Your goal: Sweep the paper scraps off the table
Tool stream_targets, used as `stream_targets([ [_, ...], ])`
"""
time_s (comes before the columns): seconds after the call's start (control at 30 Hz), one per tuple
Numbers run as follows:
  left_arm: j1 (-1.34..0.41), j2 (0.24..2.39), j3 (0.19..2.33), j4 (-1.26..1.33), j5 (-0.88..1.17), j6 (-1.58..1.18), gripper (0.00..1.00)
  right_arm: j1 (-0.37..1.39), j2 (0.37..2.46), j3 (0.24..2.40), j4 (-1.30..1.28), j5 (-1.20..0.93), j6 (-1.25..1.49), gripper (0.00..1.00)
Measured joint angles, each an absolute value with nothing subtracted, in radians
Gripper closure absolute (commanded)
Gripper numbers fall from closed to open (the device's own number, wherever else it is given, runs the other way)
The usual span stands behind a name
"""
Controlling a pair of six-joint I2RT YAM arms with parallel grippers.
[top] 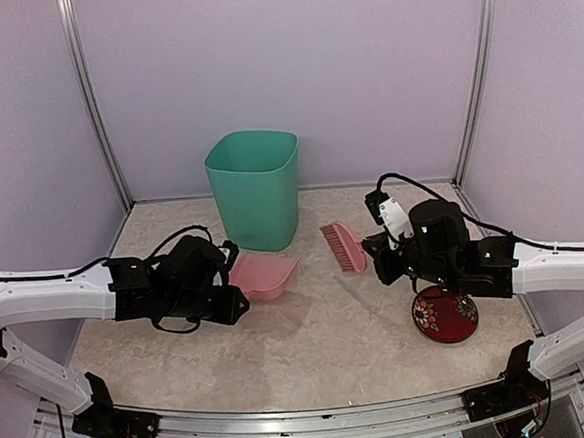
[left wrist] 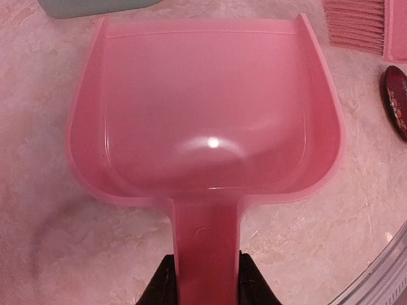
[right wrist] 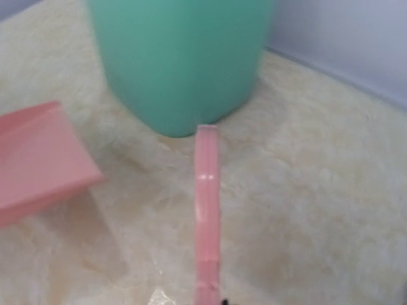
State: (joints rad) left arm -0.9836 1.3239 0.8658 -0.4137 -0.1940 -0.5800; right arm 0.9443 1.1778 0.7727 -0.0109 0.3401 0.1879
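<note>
Pink dustpan (left wrist: 203, 114) and brush (top: 344, 246) — teal bin (top: 255, 186), beige marbled table (top: 321, 347), red flowered plate (top: 445, 316).

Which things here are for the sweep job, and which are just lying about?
For the job: dustpan, brush, green bin, table.
Lying about: red patterned plate.

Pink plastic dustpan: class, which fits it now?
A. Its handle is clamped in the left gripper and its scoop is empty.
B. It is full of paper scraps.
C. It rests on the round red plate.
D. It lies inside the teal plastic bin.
A: the left wrist view shows the left gripper shut on the handle of the pink plastic dustpan, its scoop bare.
</note>
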Motion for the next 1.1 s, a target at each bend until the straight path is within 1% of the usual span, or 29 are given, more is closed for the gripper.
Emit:
stream_targets([
  [0.17,-0.996,1.437,0.866,-0.419,-0.237,-0.588,1.0,1.056,1.257,0.773,0.063,0.479,-0.001,1.0],
  [0.33,-1.001,1.508,0.866,-0.412,-0.259,-0.601,1.0,1.084,1.341,0.74,0.17,0.573,-0.232,1.0],
  [0.63,-1.002,1.673,0.948,-0.404,-0.302,-0.598,1.0,1.112,1.49,0.651,0.398,0.608,-0.6,1.0],
  [0.73,-1.002,1.701,0.985,-0.401,-0.315,-0.597,0.93,1.118,1.537,0.632,0.458,0.619,-0.677,1.0],
  [0.83,-1.002,1.717,1.003,-0.397,-0.317,-0.596,0.77,1.129,1.581,0.619,0.507,0.634,-0.736,1.0],
  [0.87,-1.002,1.72,1.007,-0.396,-0.318,-0.596,0.73,1.132,1.591,0.616,0.522,0.64,-0.749,0.98],
  [0.97,-1.002,1.723,1.007,-0.391,-0.319,-0.595,0.6,1.141,1.626,0.606,0.574,0.663,-0.791,0.89],
  [1.1,-1.002,1.723,1.006,-0.376,-0.321,-0.595,0.45,1.147,1.657,0.596,0.624,0.69,-0.824,0.84],
])
